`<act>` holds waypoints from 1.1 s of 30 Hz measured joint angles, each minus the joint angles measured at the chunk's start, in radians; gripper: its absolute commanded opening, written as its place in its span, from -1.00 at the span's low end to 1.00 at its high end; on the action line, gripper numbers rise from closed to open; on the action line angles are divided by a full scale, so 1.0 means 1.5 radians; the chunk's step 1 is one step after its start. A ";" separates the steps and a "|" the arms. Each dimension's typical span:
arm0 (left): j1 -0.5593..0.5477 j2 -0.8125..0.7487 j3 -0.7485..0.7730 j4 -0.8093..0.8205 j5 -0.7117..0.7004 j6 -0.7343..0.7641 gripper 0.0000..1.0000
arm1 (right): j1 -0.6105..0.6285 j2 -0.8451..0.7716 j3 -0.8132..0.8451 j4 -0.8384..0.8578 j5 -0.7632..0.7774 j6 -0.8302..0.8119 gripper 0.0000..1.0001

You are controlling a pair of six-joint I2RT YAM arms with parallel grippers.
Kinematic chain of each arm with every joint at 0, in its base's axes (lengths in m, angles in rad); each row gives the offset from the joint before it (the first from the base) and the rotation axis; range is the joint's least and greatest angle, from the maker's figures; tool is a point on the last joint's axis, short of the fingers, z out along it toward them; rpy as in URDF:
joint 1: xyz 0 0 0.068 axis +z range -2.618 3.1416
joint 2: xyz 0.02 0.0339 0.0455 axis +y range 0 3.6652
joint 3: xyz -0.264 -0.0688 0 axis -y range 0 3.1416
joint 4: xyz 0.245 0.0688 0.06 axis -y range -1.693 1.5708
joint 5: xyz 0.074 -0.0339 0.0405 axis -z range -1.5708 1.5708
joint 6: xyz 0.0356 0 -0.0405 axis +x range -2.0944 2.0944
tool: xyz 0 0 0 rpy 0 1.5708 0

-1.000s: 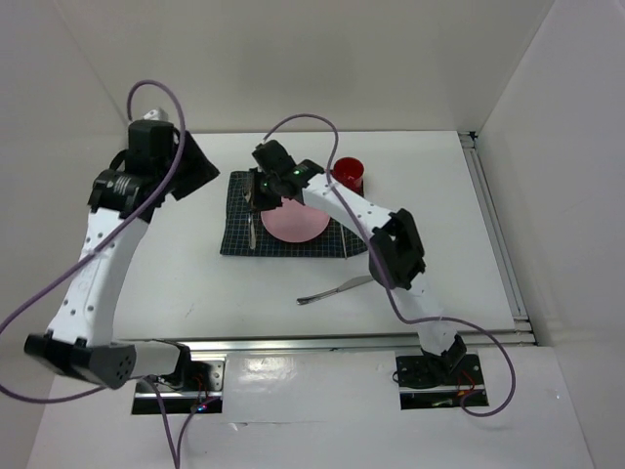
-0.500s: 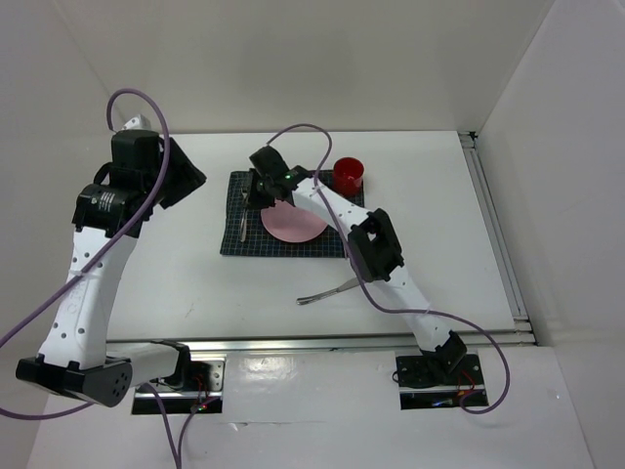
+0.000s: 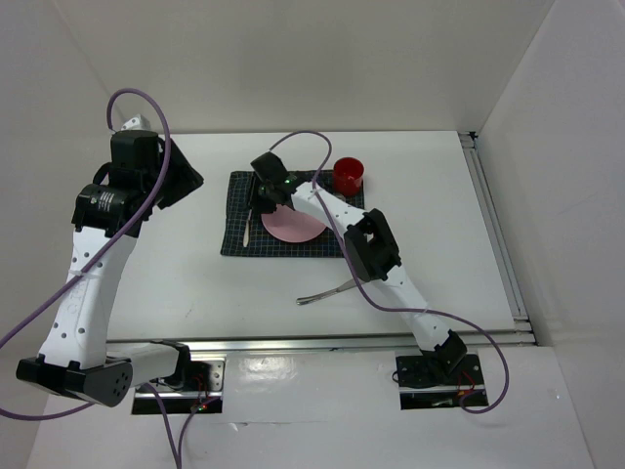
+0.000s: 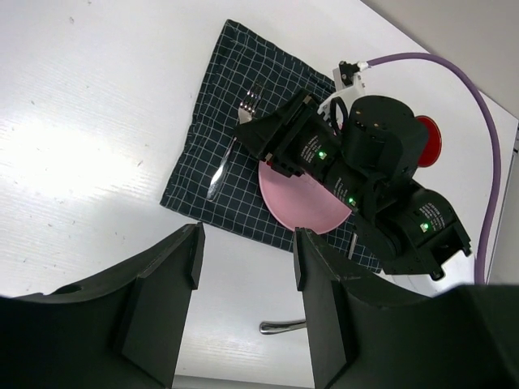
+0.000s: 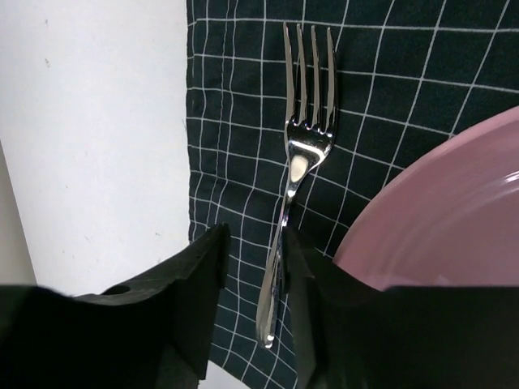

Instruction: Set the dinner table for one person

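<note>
Navy checked cloth, the placemat (image 5: pixel 235 121), marks out the single place, and it lies flat on the white bench (image 3: pixel 439 225) in the far middle, in front of both arms. The pink plate (image 5: pixel 438 211) sits on the mat's centre because everything else is arranged around it. The steel fork (image 5: pixel 296 162) lies flat on the cloth just left of the plate, tines pointing to the far side, which is the usual fork position.

The right gripper (image 5: pixel 253 243) hangs low over the fork's handle. Its jaws are narrowly parted on either side of it, with cloth showing in the gap, so to my eye the fork rests on the mat rather than in a grip. The left gripper (image 4: pixel 247 243) is raised off to the left, jaws wide and empty, seemingly kept out of the way.

The red cup (image 3: pixel 349 174) stands on the mat's far right corner, where a drink belongs. A second steel utensil (image 3: pixel 330 289) lies on bare bench nearer the arms. I cannot tell whether it is a knife or a spoon, but it is probably still to be placed.

Count: one placemat, one plate, one fork, one cup, one loose utensil, and another utensil on the mat right of the plate.
</note>
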 measured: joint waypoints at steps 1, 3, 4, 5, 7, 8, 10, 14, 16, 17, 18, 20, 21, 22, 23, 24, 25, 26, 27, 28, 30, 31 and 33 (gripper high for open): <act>0.000 0.000 0.000 0.000 -0.001 0.002 0.29 | 0.000 0.000 -0.002 0.004 0.003 0.000 -0.11; 0.000 0.000 0.000 0.000 -0.003 0.002 0.29 | 0.000 0.000 -0.007 0.011 0.005 -0.001 -0.08; 0.000 0.000 0.000 -0.001 -0.004 0.002 0.29 | 0.000 0.000 -0.010 0.013 0.005 -0.001 -0.08; 0.000 0.000 0.000 -0.001 -0.004 0.002 0.29 | 0.000 0.000 -0.011 0.014 0.005 -0.001 -0.08; 0.000 0.000 0.000 -0.001 -0.004 0.002 0.29 | 0.000 -0.003 -0.018 0.021 0.001 -0.001 -0.08; 0.000 0.000 0.000 -0.001 -0.004 0.002 0.29 | 0.000 -0.005 -0.023 0.025 -0.002 -0.002 -0.08; 0.000 0.000 0.000 -0.001 -0.004 0.003 0.29 | -0.002 -0.014 -0.032 0.031 -0.020 -0.005 -0.08; 0.000 0.000 0.000 -0.004 -0.004 0.005 0.29 | -0.004 -0.052 -0.049 0.033 -0.061 -0.029 -0.05; 0.000 0.000 0.000 -0.006 -0.004 0.007 0.29 | -0.004 -0.104 -0.093 0.035 -0.069 -0.046 -0.03; 0.000 0.000 0.000 -0.007 -0.004 0.010 0.29 | -0.004 -0.137 -0.122 0.035 -0.067 -0.054 0.23; 0.000 0.000 0.000 -0.008 -0.004 0.014 0.29 | -0.004 -0.171 -0.148 0.034 -0.063 -0.058 0.35; 0.000 0.000 0.001 -0.009 -0.004 0.018 0.29 | -0.004 -0.257 -0.234 0.040 -0.042 -0.070 0.53; 0.000 0.000 0.001 -0.010 -0.004 0.018 0.29 | -0.004 -0.307 -0.282 0.036 -0.025 -0.070 0.64; 0.000 -0.001 0.001 -0.011 -0.004 0.020 0.29 | -0.004 -0.360 -0.339 0.037 -0.005 -0.066 0.67; 0.000 -0.001 0.001 -0.011 -0.003 0.020 0.29 | -0.004 -0.416 -0.400 0.035 0.014 -0.059 0.67; 0.000 -0.001 0.001 -0.011 -0.003 0.022 0.29 | -0.004 -0.466 -0.450 0.021 0.034 -0.045 0.67; 0.000 -0.002 0.000 -0.010 0.000 0.023 0.29 | -0.003 -0.518 -0.508 0.009 0.054 -0.020 0.67; 0.000 -0.004 -0.002 -0.007 0.002 0.027 0.29 | 0.002 -0.565 -0.559 -0.005 0.075 0.003 0.67; 0.000 -0.005 -0.006 -0.003 0.005 0.032 0.29 | 0.005 -0.608 -0.611 -0.016 0.094 0.035 0.65; 0.000 -0.007 -0.012 0.002 0.008 0.034 0.29 | 0.011 -0.645 -0.655 -0.038 0.114 0.071 0.63; 0.000 -0.008 -0.025 0.007 0.014 0.036 0.29 | 0.034 -0.697 -0.734 -0.084 0.138 0.149 0.51; 0.000 -0.008 -0.033 0.010 0.021 0.038 0.29 | 0.047 -0.709 -0.763 -0.112 0.148 0.193 0.51; 0.000 -0.008 -0.050 0.018 0.040 0.045 0.29 | 0.068 -0.713 -0.807 -0.160 0.158 0.268 0.44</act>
